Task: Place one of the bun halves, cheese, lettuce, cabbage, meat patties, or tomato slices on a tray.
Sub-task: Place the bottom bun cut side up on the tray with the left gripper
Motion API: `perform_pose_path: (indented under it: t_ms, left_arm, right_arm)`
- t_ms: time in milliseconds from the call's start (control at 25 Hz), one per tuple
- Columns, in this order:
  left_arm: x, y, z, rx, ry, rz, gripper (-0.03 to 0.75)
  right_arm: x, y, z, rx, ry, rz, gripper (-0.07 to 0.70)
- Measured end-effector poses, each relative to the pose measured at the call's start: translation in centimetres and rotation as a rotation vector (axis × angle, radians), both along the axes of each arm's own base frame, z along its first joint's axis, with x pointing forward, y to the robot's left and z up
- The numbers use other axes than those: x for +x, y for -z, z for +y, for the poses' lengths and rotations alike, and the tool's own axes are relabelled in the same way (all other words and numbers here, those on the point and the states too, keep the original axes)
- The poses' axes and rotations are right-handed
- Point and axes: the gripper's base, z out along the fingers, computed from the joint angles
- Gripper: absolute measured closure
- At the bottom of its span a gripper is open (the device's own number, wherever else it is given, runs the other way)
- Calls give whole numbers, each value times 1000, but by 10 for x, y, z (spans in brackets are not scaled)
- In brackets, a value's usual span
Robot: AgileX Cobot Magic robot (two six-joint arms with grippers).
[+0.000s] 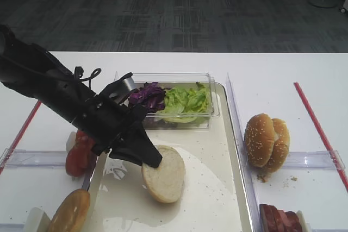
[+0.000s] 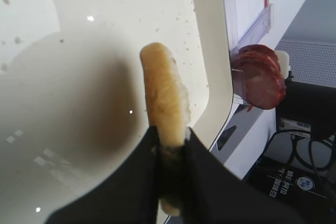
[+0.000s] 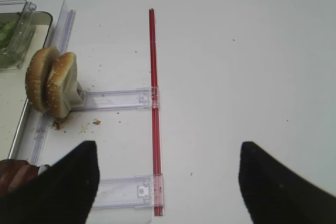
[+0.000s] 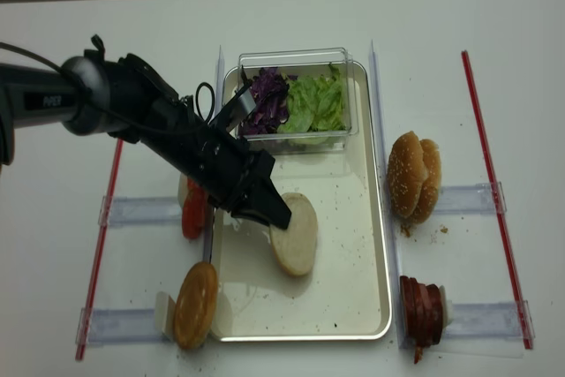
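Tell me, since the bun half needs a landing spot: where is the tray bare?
Bare floor lies along the tray right rim and near end, below the bun half. The far end is crowded by the clear tub of cabbage and lettuce.

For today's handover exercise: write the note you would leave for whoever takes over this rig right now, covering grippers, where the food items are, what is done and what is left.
Left gripper: shut on the bun half, held on edge over the tray.
Right gripper: open, empty, parked over bare table.
Lettuce and cabbage: in the clear tub.
Tomato slices: left of the tray.
Meat patties: right of it.
Done: bun half picked and brought over.
Left: lower, release.
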Motion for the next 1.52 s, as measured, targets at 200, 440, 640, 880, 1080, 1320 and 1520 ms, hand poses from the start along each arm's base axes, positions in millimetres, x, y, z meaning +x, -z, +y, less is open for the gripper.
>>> perform_pose_path:
  t_ms: [200,440,640,880,1080,1320,1520]
  left_arm:
    - [0,0,0,1,-1,-2,664]
    - [0,0,0,5,-11,11,664]
    - [0,0,0,6,-12,13,664]
    - [0,0,0,4,-13,13,664]
    - [-1,1,1,20,4,9,664]
    - [0,3,2,38,2,-6,664]
    - [1,3,2,44,-6,-13,664]
  right_arm:
    - [0,0,0,0,0,0,61]
    - [0,0,0,0,0,0,61]
    - [0,0,0,0,0,0,61]
    - [0,0,0,0,0,0,61]
    - [0,0,0,0,0,0,61]
    - [0,0,0,0,0,0,61]
    - [0,0,0,0,0,0,61]
